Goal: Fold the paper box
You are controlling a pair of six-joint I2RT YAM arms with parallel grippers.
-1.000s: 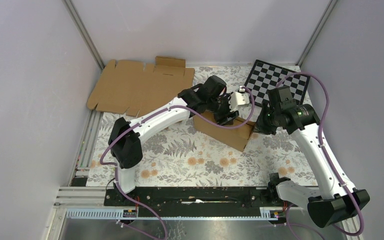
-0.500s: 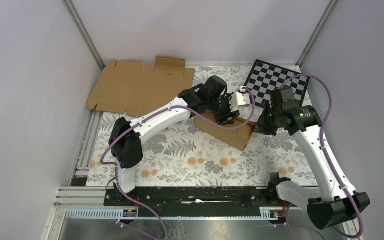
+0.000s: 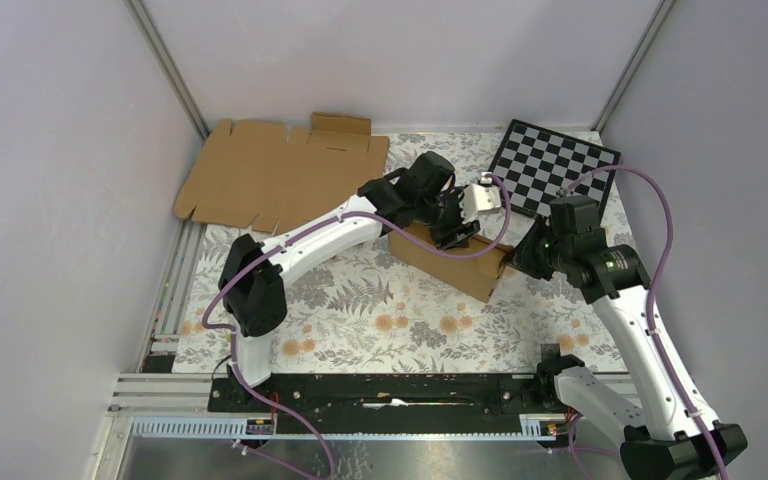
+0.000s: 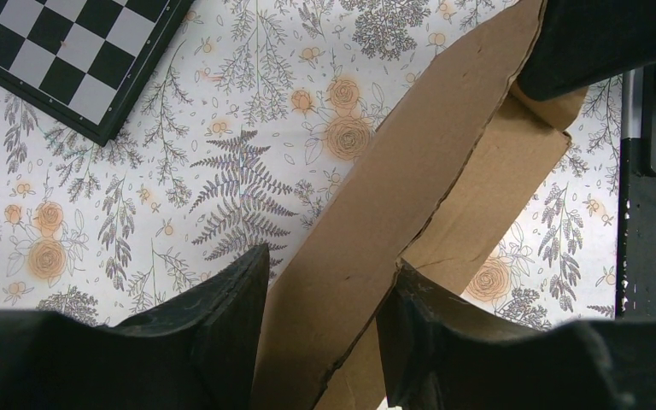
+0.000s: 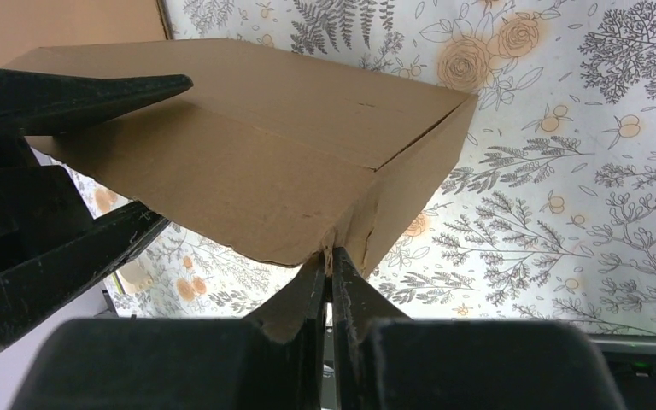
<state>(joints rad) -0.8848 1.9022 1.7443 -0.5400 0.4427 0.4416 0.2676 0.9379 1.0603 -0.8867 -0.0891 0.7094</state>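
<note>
The left hand (image 4: 329, 272) straddles one long wall of the paper box (image 3: 447, 260). A black finger (image 4: 222, 316) sits against each face of the cardboard, so the hand holds the box across a fairly wide span. The right hand (image 5: 330, 263) is pinched almost closed on the thin cardboard edge at the box's right corner.

The bench (image 3: 360, 310), covered in a floral print, spreads out around the box on every side. The flat cardboard sheet (image 3: 275, 175) lies close to the box, beyond it to the far left. The checkerboard (image 3: 557, 165) lies near the box, beyond it to the far right, and does not touch it. The box itself is brown, low and partly folded. Its long axis runs diagonally, with the right end nearer the arm bases.
</note>
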